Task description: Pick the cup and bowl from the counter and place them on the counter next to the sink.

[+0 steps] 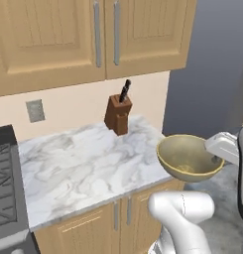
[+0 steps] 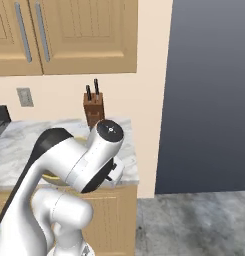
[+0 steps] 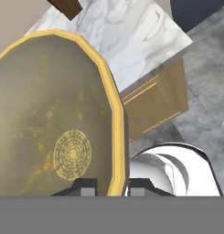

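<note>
We see the bowl (image 1: 188, 158), wide, round and dull olive-gold with a brighter yellow rim, lifted clear of the counter (image 1: 83, 168) past its right end. It tilts slightly, mouth mostly upward. Our gripper (image 3: 111, 186) is clamped on its rim.

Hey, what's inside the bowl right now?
Nothing: the bowl, held by its rim in the tool, shows a bare olive-gold inside with a ring pattern at the bottom. The arm covers most of it in the right base view.
</note>
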Controlling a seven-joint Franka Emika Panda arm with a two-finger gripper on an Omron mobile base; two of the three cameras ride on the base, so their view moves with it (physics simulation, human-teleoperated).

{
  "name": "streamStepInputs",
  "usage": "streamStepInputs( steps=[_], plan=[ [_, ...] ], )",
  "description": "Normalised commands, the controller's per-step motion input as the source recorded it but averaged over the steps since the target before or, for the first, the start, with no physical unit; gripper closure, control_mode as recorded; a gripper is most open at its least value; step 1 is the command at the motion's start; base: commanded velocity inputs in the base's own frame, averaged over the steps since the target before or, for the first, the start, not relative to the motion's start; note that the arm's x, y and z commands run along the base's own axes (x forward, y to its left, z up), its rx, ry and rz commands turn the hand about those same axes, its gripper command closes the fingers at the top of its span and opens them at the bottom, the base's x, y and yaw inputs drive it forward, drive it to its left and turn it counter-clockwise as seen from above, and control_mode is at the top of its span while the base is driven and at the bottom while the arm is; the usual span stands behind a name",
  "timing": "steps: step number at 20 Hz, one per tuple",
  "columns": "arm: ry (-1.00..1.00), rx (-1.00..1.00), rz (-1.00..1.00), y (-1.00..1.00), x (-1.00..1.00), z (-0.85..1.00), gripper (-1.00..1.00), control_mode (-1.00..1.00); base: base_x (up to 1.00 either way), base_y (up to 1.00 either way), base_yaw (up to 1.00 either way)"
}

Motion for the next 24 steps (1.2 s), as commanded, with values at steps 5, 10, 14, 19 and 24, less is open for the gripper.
streamStepInputs(
  steps=[5,10,14,19,24],
  plan=[
    [0.0,0.0,0.0,0.0,0.0,0.0,1.0,1.0,-0.03,0.0,-0.55],
    [0.0,0.0,0.0,0.0,0.0,0.0,1.0,1.0,0.0,0.0,-0.63],
    [0.0,0.0,0.0,0.0,0.0,0.0,1.0,1.0,0.0,-0.05,-0.64],
    [0.0,0.0,0.0,0.0,0.0,0.0,1.0,1.0,0.0,-0.12,-0.64],
    [0.0,0.0,0.0,0.0,0.0,0.0,1.0,1.0,0.03,-0.1,-0.62]
  ],
)
